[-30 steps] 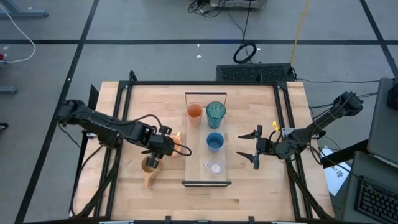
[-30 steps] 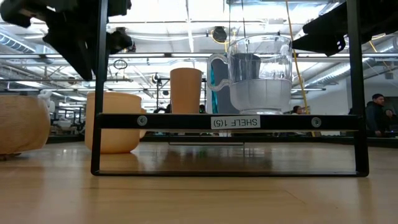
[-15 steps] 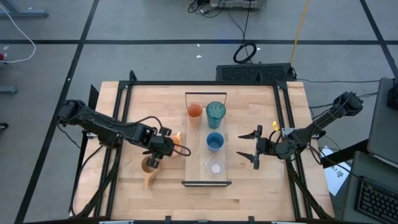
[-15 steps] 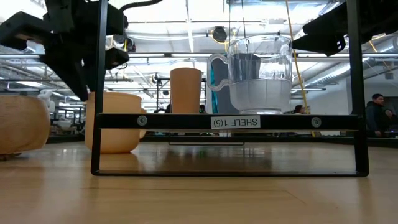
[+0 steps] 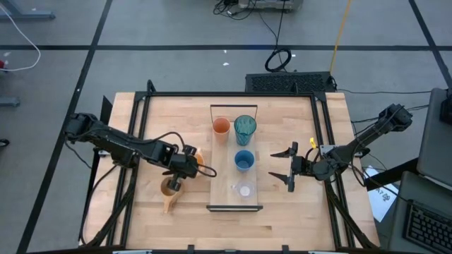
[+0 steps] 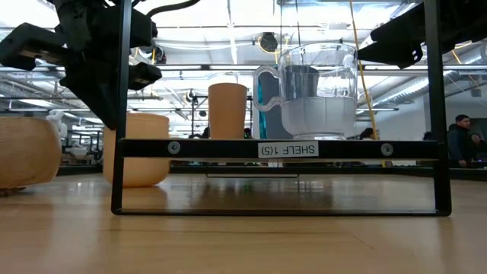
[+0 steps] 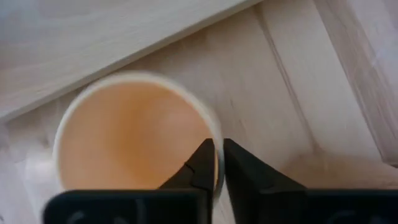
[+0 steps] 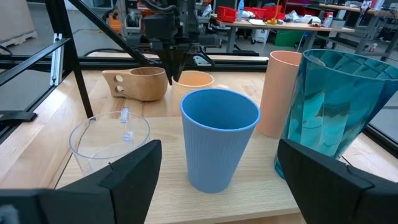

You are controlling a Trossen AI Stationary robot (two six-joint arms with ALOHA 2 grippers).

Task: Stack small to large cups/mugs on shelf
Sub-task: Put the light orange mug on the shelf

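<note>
Orange mug (image 7: 134, 140) upright, mouth up | left hand (image 7: 217, 163) clamped on its rim | right hand (image 5: 291, 168) apart beside shelf (image 5: 235, 206)

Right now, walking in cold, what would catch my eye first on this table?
Probably the left gripper, pinched shut on the rim of an orange mug just left of the shelf. Next, the cups lined up on that shelf: orange cup, teal tumbler, blue cup, clear glass.
</note>
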